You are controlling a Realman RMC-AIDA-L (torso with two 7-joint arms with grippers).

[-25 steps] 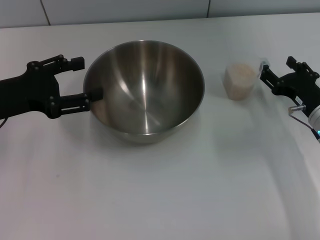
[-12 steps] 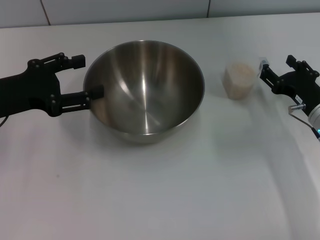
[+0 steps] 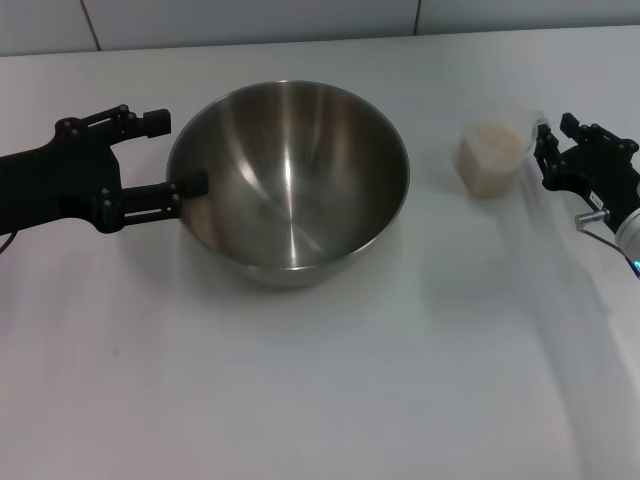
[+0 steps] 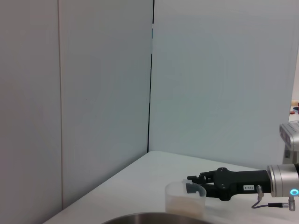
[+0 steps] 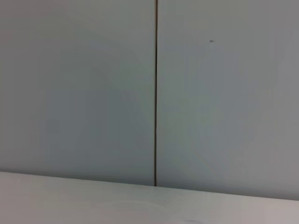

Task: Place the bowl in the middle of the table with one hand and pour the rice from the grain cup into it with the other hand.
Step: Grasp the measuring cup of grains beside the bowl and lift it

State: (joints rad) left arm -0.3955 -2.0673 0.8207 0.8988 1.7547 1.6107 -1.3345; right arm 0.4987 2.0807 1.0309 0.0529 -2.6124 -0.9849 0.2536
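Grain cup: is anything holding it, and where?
The right gripper is closing on the small clear plastic grain cup's rim, not yet holding it; the left gripper, open, holds nothing.

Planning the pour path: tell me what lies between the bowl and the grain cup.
Nothing: in the head view, only bare table separates bowl and grain cup.

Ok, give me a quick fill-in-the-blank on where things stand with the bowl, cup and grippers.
1. The left gripper is open beside the ____ rim.
2. The rice is in the ____.
3. The bowl holds ____ rice.
4. The right gripper is at the grain cup, on the bowl's ____ side.

Missing words: bowl's; grain cup; no; right
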